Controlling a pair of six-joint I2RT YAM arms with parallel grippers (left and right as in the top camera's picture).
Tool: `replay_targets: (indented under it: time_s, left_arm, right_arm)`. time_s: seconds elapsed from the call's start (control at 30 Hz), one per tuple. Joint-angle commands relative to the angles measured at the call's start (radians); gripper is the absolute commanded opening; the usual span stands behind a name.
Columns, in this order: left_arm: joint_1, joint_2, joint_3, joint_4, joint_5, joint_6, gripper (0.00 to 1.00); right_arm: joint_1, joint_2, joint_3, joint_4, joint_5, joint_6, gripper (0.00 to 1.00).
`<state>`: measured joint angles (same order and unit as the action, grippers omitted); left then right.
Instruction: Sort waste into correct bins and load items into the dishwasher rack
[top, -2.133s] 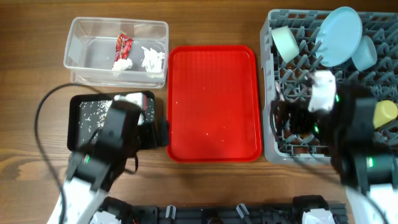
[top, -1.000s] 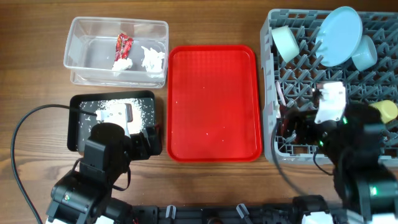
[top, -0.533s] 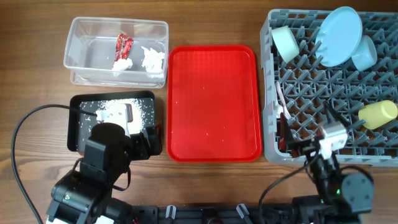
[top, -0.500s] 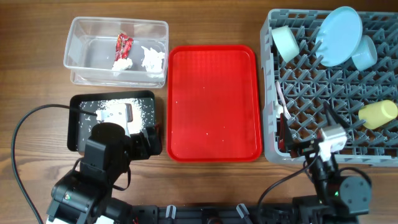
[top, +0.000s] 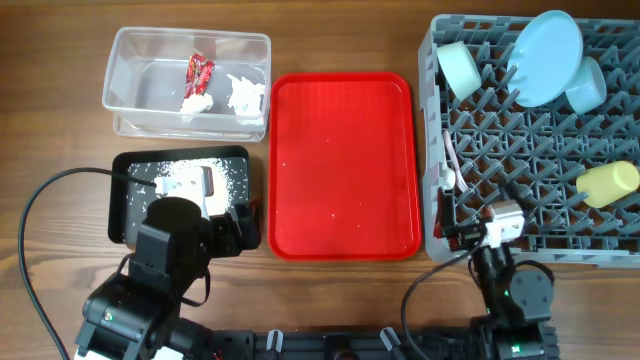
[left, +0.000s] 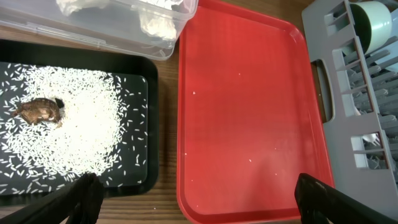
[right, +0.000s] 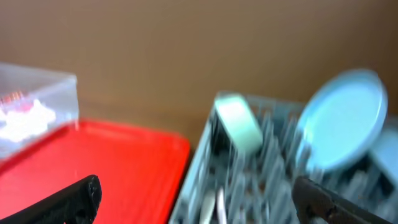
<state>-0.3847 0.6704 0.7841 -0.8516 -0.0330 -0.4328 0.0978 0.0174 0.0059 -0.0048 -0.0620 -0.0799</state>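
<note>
The grey dishwasher rack (top: 540, 140) at the right holds the light blue plate (top: 545, 58), pale green bowl (top: 458, 67), light blue bowl (top: 586, 86), yellow cup (top: 607, 184) and white fork and spoon (top: 450, 165). The clear tub (top: 135, 75) holds the red wrapper (top: 198, 72) and white tissue (top: 243, 95). The black tray (top: 117, 215) holds rice crumbs (left: 74, 130) and a brown lump (left: 40, 111). My left gripper (left: 199, 190) is open and empty above the near edges of the black and red trays. My right gripper (right: 196, 193) is open and empty, pulled back near the rack's front.
The red serving tray (top: 343, 165) lies between the bins and the rack with a few crumbs on it. Both arms, the left (top: 170, 255) and the right (top: 505, 275), are folded back at the table's front edge. A black cable (top: 35, 215) loops at the left.
My right arm has drawn back from over the rack to the front edge, uncovering the yellow cup. My left arm rose a little over the black tray earlier and is now still.
</note>
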Motion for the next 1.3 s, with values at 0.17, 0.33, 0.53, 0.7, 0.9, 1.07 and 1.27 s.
replay_targets:
  time_s: [0.17, 0.33, 0.53, 0.7, 0.9, 1.07, 1.27]
  left_arm:
    - [-0.005, -0.002, -0.006, 0.003, -0.014, -0.017, 1.0]
    - [-0.005, -0.002, -0.006, 0.003, -0.014, -0.017, 1.0]
    - [-0.005, -0.002, -0.006, 0.003, -0.014, -0.017, 1.0]
    - [-0.005, -0.002, -0.006, 0.003, -0.014, -0.017, 1.0]
    - [-0.005, -0.002, -0.006, 0.003, -0.014, -0.017, 1.0]
    - [0.005, -0.003, -0.006, -0.007, -0.013, -0.016, 1.0]
    - [0.162, -0.077, -0.102, 0.089, -0.012, -0.016, 1.0]
  right_arm:
    - [0.008, -0.013, -0.001, 0.007, 0.024, 0.03, 1.0]
    - [0.008, -0.013, -0.001, 0.007, 0.024, 0.03, 1.0]
    - [0.008, -0.013, -0.001, 0.007, 0.024, 0.03, 1.0]
    - [0.008, -0.013, -0.001, 0.007, 0.024, 0.03, 1.0]
    - [0.008, -0.013, -0.001, 0.007, 0.024, 0.03, 1.0]
    - [0.008, -0.013, -0.001, 0.007, 0.024, 0.03, 1.0]
    - [0.008, -0.013, -0.001, 0.007, 0.024, 0.03, 1.0]
